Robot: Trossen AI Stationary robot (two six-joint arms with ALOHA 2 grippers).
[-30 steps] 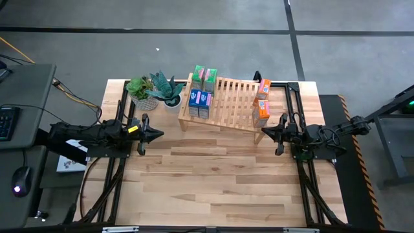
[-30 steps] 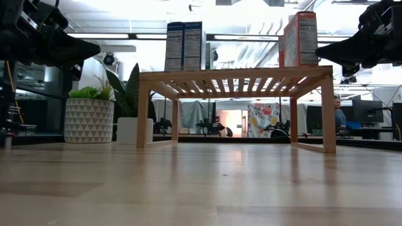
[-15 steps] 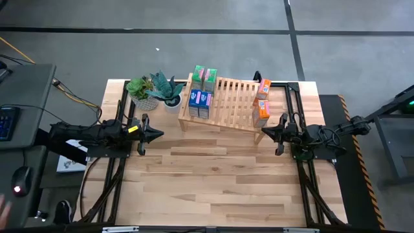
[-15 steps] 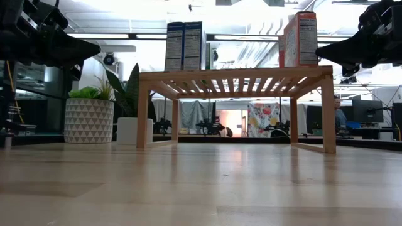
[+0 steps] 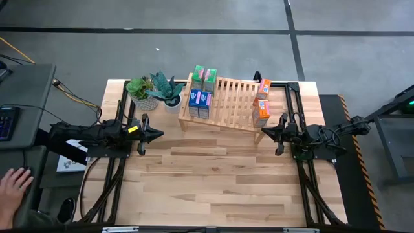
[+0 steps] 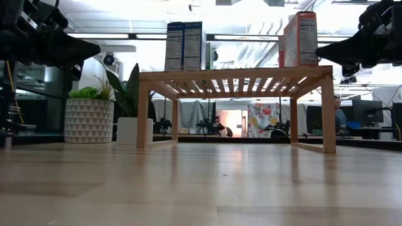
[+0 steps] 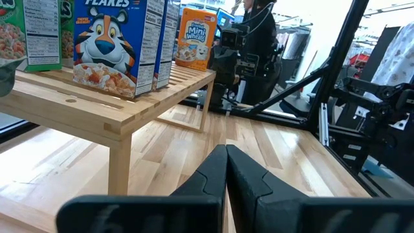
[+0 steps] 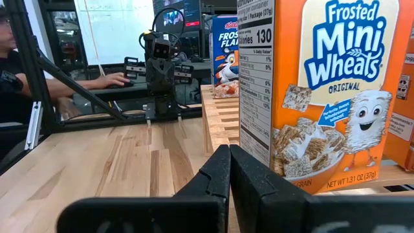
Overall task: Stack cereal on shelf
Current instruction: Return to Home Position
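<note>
The wooden shelf stands at the table's far middle on its short legs. Cereal boxes stand upright on its slatted top: two green and two blue at its left end, two orange at its right end. My left gripper hovers shut at the table's left, level, clear of the shelf, pointing toward the table's right. My right gripper hovers shut just in front of the shelf's right end, beside an orange box. Both are empty, as their wrist views show.
Two potted plants stand left of the shelf at the far left. A person's hand shows off the table's near left corner, by a desk with a mouse. The wooden tabletop stretches in front of the shelf.
Both arms have kept still. A person's hand has come into the high view beyond the table's near left corner.
</note>
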